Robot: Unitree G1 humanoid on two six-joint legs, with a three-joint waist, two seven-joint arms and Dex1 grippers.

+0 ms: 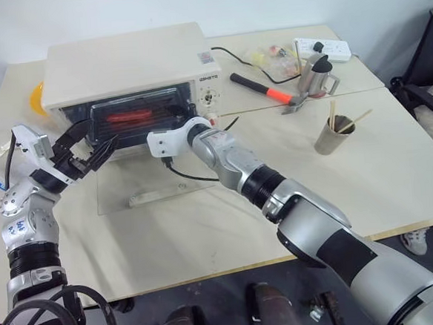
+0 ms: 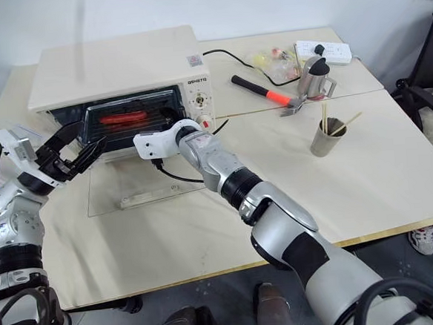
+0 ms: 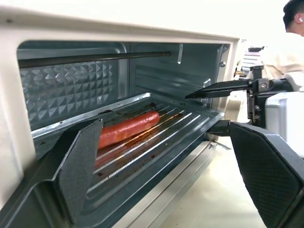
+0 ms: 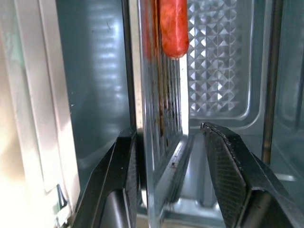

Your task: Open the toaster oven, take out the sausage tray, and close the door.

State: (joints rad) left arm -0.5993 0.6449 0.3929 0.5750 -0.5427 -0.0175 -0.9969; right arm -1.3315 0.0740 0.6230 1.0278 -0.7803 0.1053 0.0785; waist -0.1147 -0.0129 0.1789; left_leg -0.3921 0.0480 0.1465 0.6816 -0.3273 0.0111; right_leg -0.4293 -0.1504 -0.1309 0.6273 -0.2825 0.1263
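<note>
- The toaster oven (image 1: 128, 64) sits upper left, its door (image 1: 159, 185) lying flat on the counter (image 1: 395, 165).
- The sausage tray (image 3: 156, 142) rests inside.
- Right end effector (image 4: 171, 161): jaws parted astride the tray's rim, not clamped.
- Left end effector (image 1: 89, 149): wide open, empty.
- Risk: a shallow bite could let the tray tip, rolling the sausage (image 3: 128, 127) off.
</note>
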